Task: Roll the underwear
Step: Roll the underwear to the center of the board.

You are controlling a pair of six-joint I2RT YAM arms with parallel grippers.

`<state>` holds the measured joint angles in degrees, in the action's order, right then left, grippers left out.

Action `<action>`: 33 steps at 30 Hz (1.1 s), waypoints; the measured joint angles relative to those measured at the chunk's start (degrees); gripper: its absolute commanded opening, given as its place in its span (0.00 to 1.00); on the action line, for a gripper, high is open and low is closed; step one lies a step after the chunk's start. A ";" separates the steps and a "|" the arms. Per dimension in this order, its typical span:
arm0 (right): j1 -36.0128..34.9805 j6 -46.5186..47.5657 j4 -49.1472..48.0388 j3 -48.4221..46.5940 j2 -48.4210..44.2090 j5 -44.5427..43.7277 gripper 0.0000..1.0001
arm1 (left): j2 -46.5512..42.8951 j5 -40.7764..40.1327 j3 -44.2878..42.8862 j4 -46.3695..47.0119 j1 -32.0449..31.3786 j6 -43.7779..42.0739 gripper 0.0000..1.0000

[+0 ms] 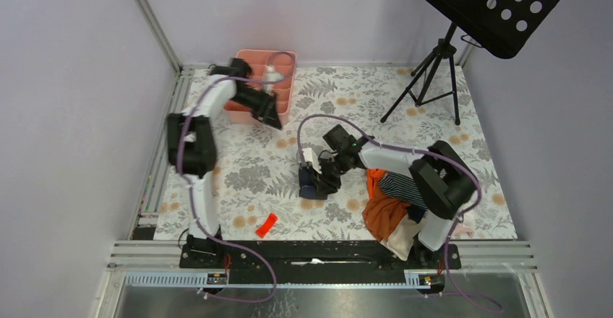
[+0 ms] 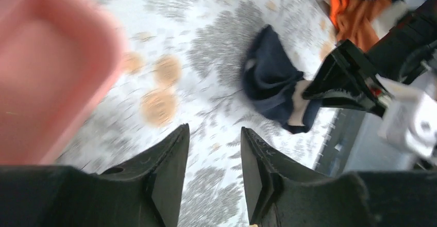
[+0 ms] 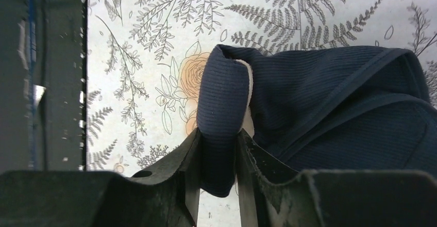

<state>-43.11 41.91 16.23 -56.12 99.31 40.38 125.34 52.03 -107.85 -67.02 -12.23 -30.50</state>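
1. Right now, the navy underwear (image 3: 330,108) lies bunched near the middle of the bench (image 1: 246,181). One folded edge, with a sliver of tan waistband showing, is pinched between the jaws of the right gripper (image 3: 219,139).
2. Over by the pink basket (image 1: 246,53), the left gripper (image 2: 214,134) hangs above the bench with its jaws apart and nothing between them, well away from the cloth.
3. Risk: the right grip holds only a narrow fold. If the arm pulls or turns quickly, the soft cloth could slip out, or the whole piece could drag across the bench instead of rolling.
4. Risk: nothing pins the far side of the garment. A roll started one-handed may come out loose or crooked, and could unwind once released.
5. Risk: the striped underwear (image 1: 401,188) sits in the pile with the orange garment (image 1: 379,213), just beside the right arm. A wide sweep of that arm could snag the pile.
6. Risk: bringing the left gripper in to help puts both arms over the same small spot, so they could knock together.
7. Writing: I can read no brand, label or lettering in any view, and the left wrist view is blurred.
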 measured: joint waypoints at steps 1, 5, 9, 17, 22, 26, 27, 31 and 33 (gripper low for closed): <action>0.61 -0.87 1.66 -1.68 1.40 1.18 0.01 | -4.20 -0.17 3.19 3.50 2.73 0.74 0.44; 3.39 -4.87 9.33 -9.31 8.37 6.25 0.02 | -19.82 -1.66 16.37 11.41 9.09 0.46 0.44; 6.05 -8.20 16.44 -17.22 16.17 10.82 0.04 | -27.89 -1.86 25.31 14.16 5.42 -2.64 0.45; 11.10 -14.08 23.23 -24.59 24.90 17.49 0.08 | -46.73 -9.44 47.71 20.98 -9.90 -12.85 0.55; 11.21 -14.40 23.61 -24.72 25.22 17.84 0.10 | -52.89 -18.14 54.31 30.10 -23.76 -19.41 0.57; 11.72 -14.75 24.87 -25.79 26.93 19.67 0.10 | -50.45 -25.73 59.30 38.95 -32.13 -23.43 0.57; 11.91 -14.84 25.09 -25.92 27.41 20.46 0.10 | -49.07 -27.28 59.93 40.79 -33.77 -24.20 0.57; 12.81 -16.37 24.35 -25.33 28.48 23.19 0.10 | -43.30 -31.52 60.41 46.86 -36.70 -25.99 0.57; 13.03 -17.51 22.97 -24.30 28.46 24.04 0.10 | -40.98 -33.46 60.41 49.53 -37.00 -26.75 0.57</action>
<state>-30.09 24.40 39.20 -80.42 127.76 64.42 84.36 18.57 -47.44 -17.50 -49.23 -57.25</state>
